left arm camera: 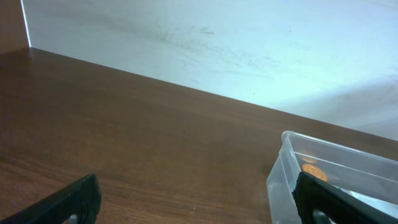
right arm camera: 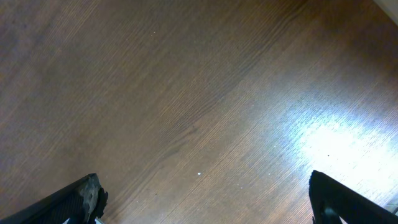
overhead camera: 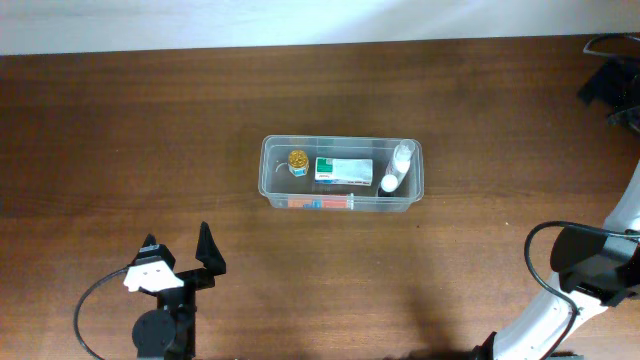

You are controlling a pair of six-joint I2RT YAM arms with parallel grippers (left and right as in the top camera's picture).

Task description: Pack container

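Dark brown wood-grain counter (overhead camera: 120, 130) fills nearly the whole overhead view, with a pale wall (overhead camera: 300, 20) along its far edge. At the middle of the counter sits the container (overhead camera: 342, 140), a clear rectangular tub with rounded corners, its long side running left to right and its top uncovered. Inside it, from left to right, are a small jar with a gold lid (overhead camera: 298, 160), a green-and-white box (overhead camera: 343, 171) lying flat, and white bottles (overhead camera: 402, 155) at the right end. A thin red-and-blue item (overhead camera: 318, 203) lies along the near wall, too small to identify. The left end effector (overhead camera: 178, 245) hovers near the front edge, well apart from the container and to its near left, with its two black fingers spread wide and nothing between them. In the left wrist view a rounded corner of the container shows just behind the right-hand finger, with the gold lid visible through the plastic. The right end effector (right arm camera: 205, 186) is also wide and empty – its wrist view shows only bare wood between the fingers – while the right arm (overhead camera: 590, 265) stands at the near right corner, well away from the container.
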